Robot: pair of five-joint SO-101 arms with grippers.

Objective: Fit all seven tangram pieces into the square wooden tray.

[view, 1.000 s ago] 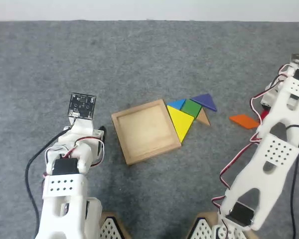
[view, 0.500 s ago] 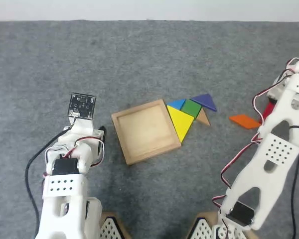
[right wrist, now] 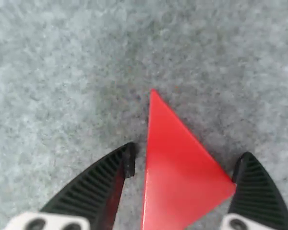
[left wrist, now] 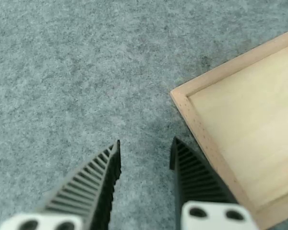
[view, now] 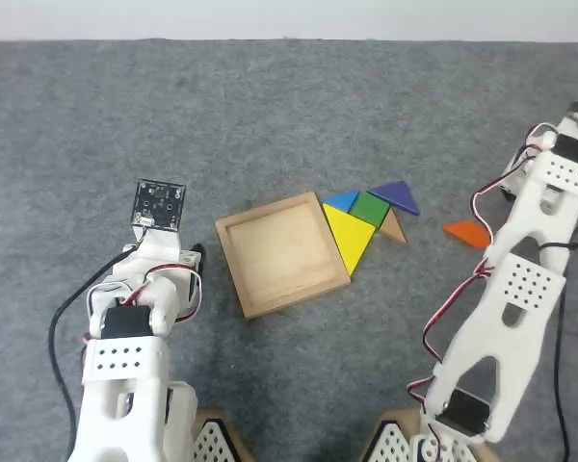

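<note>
Right arm [view: 516, 289] overlaps the orange piece [view: 463, 232] beyond the tray [view: 233, 252] — up close, right gripper [right wrist: 187, 154] gapes around a red triangle [right wrist: 175, 167]; left gripper [left wrist: 146, 143] gapes beside the tray.

Seven tangram pieces [view: 350, 236], one wooden tray [view: 265, 211] and two arms [view: 135, 322].

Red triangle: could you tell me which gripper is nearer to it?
Right. The right gripper straddles the red triangle with open fingers; the left gripper sits beside the wooden tray.
</note>
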